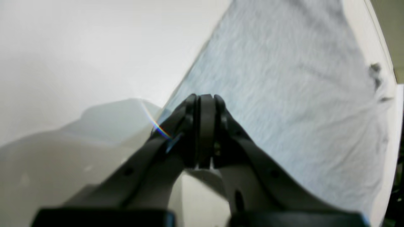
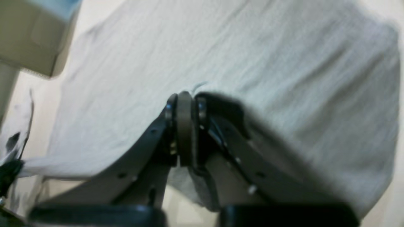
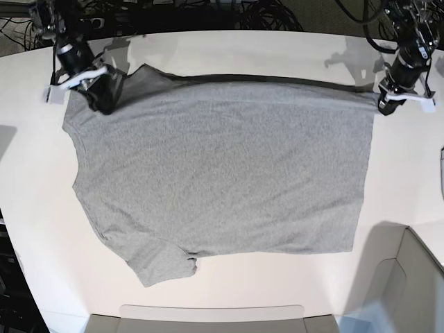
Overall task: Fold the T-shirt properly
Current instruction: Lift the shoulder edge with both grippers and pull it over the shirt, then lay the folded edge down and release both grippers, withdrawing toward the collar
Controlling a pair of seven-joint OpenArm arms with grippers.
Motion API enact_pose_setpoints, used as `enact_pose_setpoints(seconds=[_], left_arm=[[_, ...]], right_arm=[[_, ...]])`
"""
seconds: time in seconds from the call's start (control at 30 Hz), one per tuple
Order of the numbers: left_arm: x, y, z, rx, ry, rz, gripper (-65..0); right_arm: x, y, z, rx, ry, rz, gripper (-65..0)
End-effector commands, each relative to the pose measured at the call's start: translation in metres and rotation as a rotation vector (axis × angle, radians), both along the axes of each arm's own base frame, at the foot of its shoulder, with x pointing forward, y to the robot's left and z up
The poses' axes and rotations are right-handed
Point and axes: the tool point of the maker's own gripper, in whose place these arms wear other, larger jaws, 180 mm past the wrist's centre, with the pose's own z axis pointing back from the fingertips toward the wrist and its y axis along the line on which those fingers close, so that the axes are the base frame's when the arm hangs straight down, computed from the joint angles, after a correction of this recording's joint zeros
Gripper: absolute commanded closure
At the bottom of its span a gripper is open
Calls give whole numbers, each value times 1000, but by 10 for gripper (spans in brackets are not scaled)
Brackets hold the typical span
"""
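Note:
The heather-grey T-shirt (image 3: 222,173) lies spread on the white table (image 3: 277,48) with its plain side up. Its far edge runs taut between my two grippers, with a dark shadow line under it. My left gripper (image 3: 380,104) is at the shirt's far right corner in the base view. The left wrist view shows its jaws pressed together (image 1: 205,96), with the T-shirt (image 1: 284,94) stretching away from them. My right gripper (image 3: 104,100) is at the far left corner, jaws shut (image 2: 184,94) on the T-shirt (image 2: 221,47). One sleeve (image 3: 163,263) lies flat near the front.
An open cardboard box (image 3: 409,277) stands at the front right, and a flat tray (image 3: 208,319) sits along the table's front edge. Cables (image 3: 270,14) lie behind the table. A box corner (image 2: 31,37) shows at the upper left of the right wrist view.

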Motion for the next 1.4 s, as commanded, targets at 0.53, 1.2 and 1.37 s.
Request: enact_pose_setpoints(seconds=[0.53,1.2,1.37], left_arm=[[69,13,6,46,-46,31,0],[122,15,-7,85,0,16,0],[138,4,-6,75,-10,-12,0]], right_arm=[[100,-16,39,-248,-27,56,0],[152,-48,-1,-329,57,42,0],[164,-48,-13,-314,93,44,0]])
